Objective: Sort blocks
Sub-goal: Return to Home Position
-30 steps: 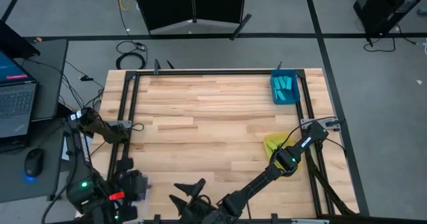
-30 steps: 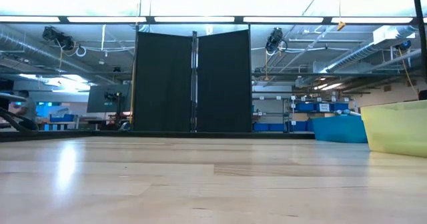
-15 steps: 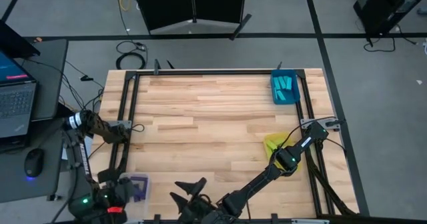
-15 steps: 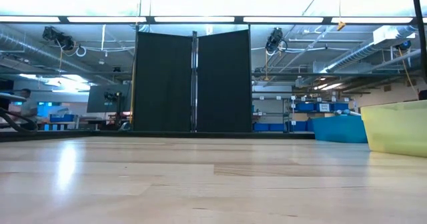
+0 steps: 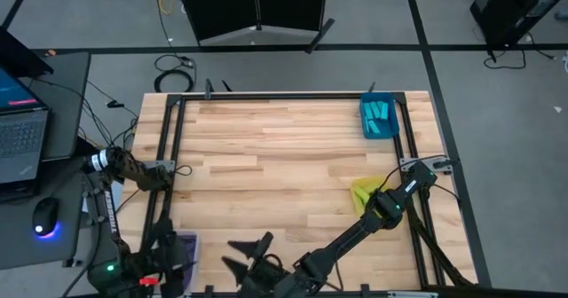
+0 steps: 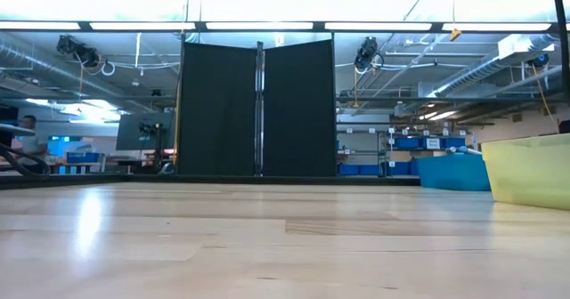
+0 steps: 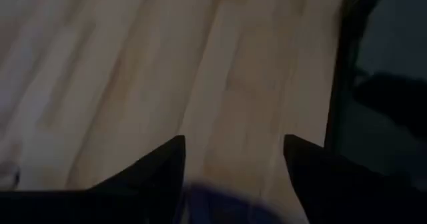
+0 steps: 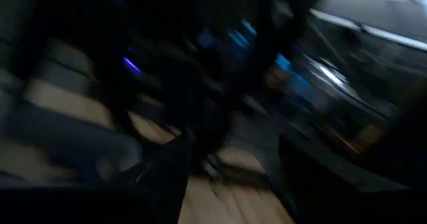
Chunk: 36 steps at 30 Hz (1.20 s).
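Observation:
Cyan blocks [image 5: 380,113] lie in a blue tray [image 5: 379,121] at the far right. A tray with purple blocks [image 5: 185,247] sits at the near left corner. My left gripper [image 5: 169,258] hangs over this tray's left side. It is open [image 7: 233,141], and a blurred purple shape [image 7: 220,207] shows low between its fingers. My right gripper [image 5: 241,255] is by the near edge at the middle, level, pointing left, and open [image 8: 230,141] with nothing between its fingers. The yellow tray [image 5: 364,192] lies partly under the right arm.
Dark frame rails [image 5: 173,138] run along the table's left, far and right sides. The broad middle of the wooden table [image 5: 275,156] is bare. In the low view the yellow tray [image 6: 530,170] and blue tray [image 6: 454,171] stand at the right.
My left gripper has moved down over the tray with purple blocks. My right gripper has risen a little by the near edge, still pointing left.

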Tool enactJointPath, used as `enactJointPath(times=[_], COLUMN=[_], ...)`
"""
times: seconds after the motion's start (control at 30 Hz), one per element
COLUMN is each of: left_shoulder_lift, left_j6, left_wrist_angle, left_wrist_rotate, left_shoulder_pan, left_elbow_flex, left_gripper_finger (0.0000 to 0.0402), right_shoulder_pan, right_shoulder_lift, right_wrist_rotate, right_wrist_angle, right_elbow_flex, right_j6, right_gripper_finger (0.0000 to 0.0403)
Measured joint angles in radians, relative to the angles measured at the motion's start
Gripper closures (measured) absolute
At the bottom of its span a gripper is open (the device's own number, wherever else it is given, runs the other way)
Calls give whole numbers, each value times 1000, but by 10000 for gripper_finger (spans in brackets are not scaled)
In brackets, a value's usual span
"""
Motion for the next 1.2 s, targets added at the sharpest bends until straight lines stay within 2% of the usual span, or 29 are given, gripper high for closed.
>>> enactJointPath(times=[0.07, 0.13, 0.23, 0.3, 0.37, 0.43, 0.53, 0.63, 0.7, 0.77, 0.83, 0.97, 1.1, 1.2], left_shoulder_lift=[0, 0, -1, -1, -2, -2, -3, -11, -31, -56, -105, -222, -367, -482], left_j6=[36, 53, 94, 132, 185, 272, 499, 747, 843, 902, 959, 1132, 1323, 1405], left_wrist_angle=[10, 3, 24, 42, 79, 166, 392, 660, 754, 830, 872, 1081, 1369, 1515], left_wrist_rotate=[-78, -189, -355, -403, -424, -445, -428, -354, -324, -330, -358, -342, -199, -71], left_shoulder_pan=[13, 20, 40, 60, 92, 131, 201, 267, 289, 293, 293, 324, 398, 484], left_elbow_flex=[0, 0, 0, -2, -14, -38, -86, -147, -179, -200, -225, -331, -511, -660], left_gripper_finger=[158, 189, 252, 305, 360, 389, 396, 398, 398, 399, 399, 400, 400, 401], right_shoulder_pan=[2, 3, -23, -49, -67, -76, -82, -87, -82, -69, -55, -27, 4, 15], right_shoulder_lift=[-16, -30, -51, -60, -61, -61, -69, -88, -120, -169, -233, -424, -670, -869], right_wrist_rotate=[-102, -180, -341, -431, -466, -478, -530, -544, -536, -519, -504, -463, -415, -405], right_wrist_angle=[-22, -123, -308, -379, -409, -419, -444, -489, -495, -470, -366, -33, 331, 426], right_elbow_flex=[1, 0, -1, -1, -1, -1, -1, -10, -62, -157, -307, -742, -1178, -1443], right_j6=[16, 86, 271, 363, 394, 394, 403, 441, 463, 498, 537, 606, 618, 624], right_gripper_finger=[178, 202, 265, 320, 375, 389, 388, 396, 396, 397, 398, 399, 400, 400])
